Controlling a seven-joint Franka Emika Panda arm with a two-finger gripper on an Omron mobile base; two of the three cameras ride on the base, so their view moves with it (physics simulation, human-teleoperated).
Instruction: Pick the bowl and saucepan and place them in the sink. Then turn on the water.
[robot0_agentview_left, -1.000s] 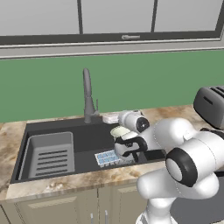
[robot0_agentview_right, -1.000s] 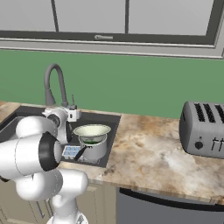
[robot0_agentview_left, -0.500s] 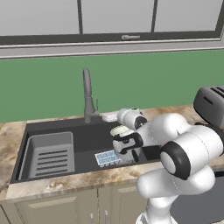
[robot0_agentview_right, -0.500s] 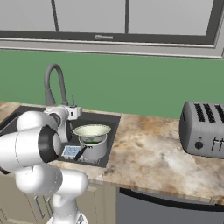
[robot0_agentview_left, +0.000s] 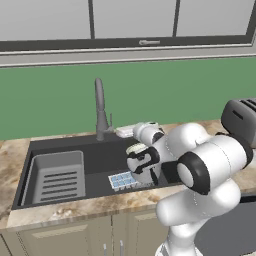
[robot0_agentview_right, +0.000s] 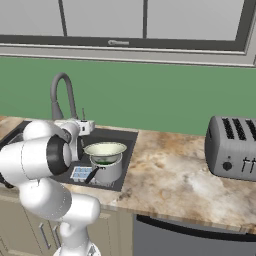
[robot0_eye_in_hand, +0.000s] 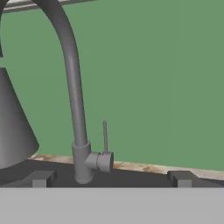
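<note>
While my pincer (robot0_eye_in_hand: 112, 179) points level across the sink (robot0_agentview_left: 75, 150), its two dark fingertips (robot0_eye_in_hand: 42, 178) stand wide apart at the bottom of my hand view, open and holding nothing. Just beyond them rises the faucet (robot0_eye_in_hand: 74, 109), its grey column standing at the back edge of the basin with a thin upright lever on a small side knob marked with a red dot; the neck curves up and over toward the left, and its wide spout end hangs large at the left edge of that view. From the right base view, the saucepan (robot0_agentview_right: 111, 170) sits in the right part of the sink, near the basin's right wall, with its short dark handle pointing toward the front, and the bowl (robot0_agentview_right: 105, 149) rests on top of it, its pale rim spreading wider than the pan. A small blue-and-white checked item (robot0_agentview_left: 122, 180) lies on the sink floor just beside the pan. Farther left in the basin sits the ribbed tray insert (robot0_agentview_left: 57, 176). Off to the right, well apart on the marbled counter (robot0_agentview_right: 170, 175), stands a toaster (robot0_agentview_right: 234, 147), and behind everything runs the green wall (robot0_agentview_right: 150, 95).
</note>
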